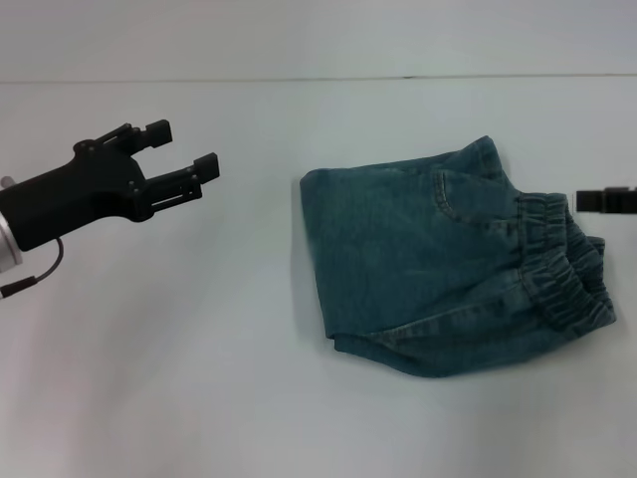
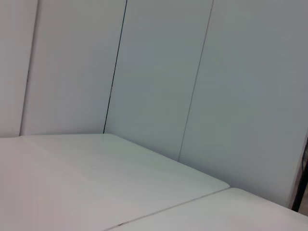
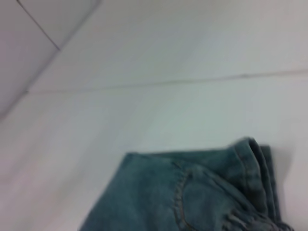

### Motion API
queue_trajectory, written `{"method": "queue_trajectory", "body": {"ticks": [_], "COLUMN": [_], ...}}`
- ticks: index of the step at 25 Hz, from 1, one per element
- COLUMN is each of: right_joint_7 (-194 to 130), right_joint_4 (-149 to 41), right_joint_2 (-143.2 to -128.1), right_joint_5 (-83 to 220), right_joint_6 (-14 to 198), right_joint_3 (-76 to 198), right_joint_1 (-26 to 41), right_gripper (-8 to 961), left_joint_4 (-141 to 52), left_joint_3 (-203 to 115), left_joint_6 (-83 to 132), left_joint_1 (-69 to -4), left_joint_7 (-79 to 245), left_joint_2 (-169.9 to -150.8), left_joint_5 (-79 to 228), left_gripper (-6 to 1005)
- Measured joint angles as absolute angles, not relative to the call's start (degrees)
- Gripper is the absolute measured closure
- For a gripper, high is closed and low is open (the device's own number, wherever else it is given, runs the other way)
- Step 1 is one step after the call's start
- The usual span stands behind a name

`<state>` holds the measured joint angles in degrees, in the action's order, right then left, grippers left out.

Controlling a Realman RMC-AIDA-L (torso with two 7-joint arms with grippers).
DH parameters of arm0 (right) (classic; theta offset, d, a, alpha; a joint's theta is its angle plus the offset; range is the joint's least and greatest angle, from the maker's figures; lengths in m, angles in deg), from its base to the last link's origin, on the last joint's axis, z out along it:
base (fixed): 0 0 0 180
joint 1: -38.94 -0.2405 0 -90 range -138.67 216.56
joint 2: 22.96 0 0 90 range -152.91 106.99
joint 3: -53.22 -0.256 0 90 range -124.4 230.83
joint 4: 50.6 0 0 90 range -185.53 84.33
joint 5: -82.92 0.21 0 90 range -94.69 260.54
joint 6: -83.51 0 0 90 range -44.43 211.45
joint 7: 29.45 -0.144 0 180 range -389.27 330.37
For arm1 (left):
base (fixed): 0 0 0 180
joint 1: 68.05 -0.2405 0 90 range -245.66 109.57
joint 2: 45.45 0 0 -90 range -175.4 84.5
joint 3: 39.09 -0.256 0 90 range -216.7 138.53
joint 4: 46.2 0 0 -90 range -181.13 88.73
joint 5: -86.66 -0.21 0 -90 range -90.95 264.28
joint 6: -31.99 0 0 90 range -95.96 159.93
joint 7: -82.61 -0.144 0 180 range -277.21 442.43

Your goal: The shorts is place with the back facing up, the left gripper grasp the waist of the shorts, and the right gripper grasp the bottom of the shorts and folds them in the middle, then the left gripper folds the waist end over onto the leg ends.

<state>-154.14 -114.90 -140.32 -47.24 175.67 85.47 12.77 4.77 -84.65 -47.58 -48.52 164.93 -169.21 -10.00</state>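
The denim shorts [image 1: 453, 264] lie folded on the white tabletop [image 1: 199, 378], right of the middle in the head view. They form a compact bundle: the folded edge faces the robot's left, and the gathered elastic waistband [image 1: 567, 264] sits at the bundle's right end, stacked over the layers beneath. A curved pocket seam [image 1: 448, 194] shows on the upper layer (the stitching is a shade lighter than the cloth). The lower edge of the bundle has a second layer peeking out from under the top one.

The left claw [image 1: 184, 159] hangs over the bare tabletop on the left side of the head view, well apart from the shorts, its two black fingers spread and holding nothing. Its arm runs back toward the left edge, with a thin cable looping below the wrist.

Only a small black part of the right claw [image 1: 607, 200] shows at the right edge of the head view, just beside the waistband; whether its fingers are spread or clenched cannot be told.

The right wrist view looks down on the shorts [image 3: 192, 192], showing the pocket seam [image 3: 180, 190] and the doubled hem edges at one corner, with a seam line running across the tabletop [image 3: 168, 96] beyond. The left wrist view shows only the tabletop [image 2: 96, 183] and pale wall panels [image 2: 159, 72] behind it.
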Motion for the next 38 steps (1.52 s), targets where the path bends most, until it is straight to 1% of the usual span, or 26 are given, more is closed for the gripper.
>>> {"method": "queue_trajectory", "body": {"ticks": [3,6,8,12,13,20,24,29,38], "right_joint_7": [-150.4,-143.3,-136.6,-123.8,-120.6,-93.9,-84.4,-82.2,-85.7], "right_joint_4": [-115.4,-115.3,-114.7,-112.0,-110.1,-90.8,-84.9,-84.6,-87.8], "right_joint_2": [-139.70,-139.68,-140.40,-142.84,-143.02,-142.88,-142.85,-142.86,-143.02], "right_joint_5": [-42.4,-36.0,-31.9,-28.7,-28.1,-26.7,-27.2,-30.2,-35.6], "right_joint_6": [178.6,182.1,184.1,185.2,185.4,187.3,186.7,187.7,188.5], "right_joint_3": [83.0,81.0,80.3,80.3,80.4,78.9,79.2,79.6,80.7], "right_joint_1": [13.7,14.9,15.8,17.9,18.3,21.0,23.0,24.6,24.2], "right_gripper": [300,231,186,94,71,55,52,49,47], "left_joint_4": [4.8,4.9,4.9,4.5,4.4,2.5,2.3,2.2,2.4], "left_joint_3": [-84.1,-83.0,-81.6,-78.8,-78.0,-68.5,-66.9,-67.2,-65.9], "left_joint_6": [-47.9,-49.5,-52.3,-58.0,-59.4,-70.9,-73.3,-74.7,-74.3], "left_joint_1": [-48.7,-49.3,-50.0,-50.6,-50.7,-50.9,-51.2,-51.0,-51.3], "left_joint_7": [164.9,164.0,161.8,158.5,158.1,156.0,155.4,155.2,155.0], "left_joint_2": [-169.20,-169.19,-169.19,-168.98,-168.89,-167.34,-167.18,-167.17,-167.07], "left_joint_5": [-10.4,-10.9,-11.7,-14.7,-15.6,-23.3,-26.8,-30.1,-31.3], "left_gripper": [145,146,146,147,147,152,156,155,152]}}
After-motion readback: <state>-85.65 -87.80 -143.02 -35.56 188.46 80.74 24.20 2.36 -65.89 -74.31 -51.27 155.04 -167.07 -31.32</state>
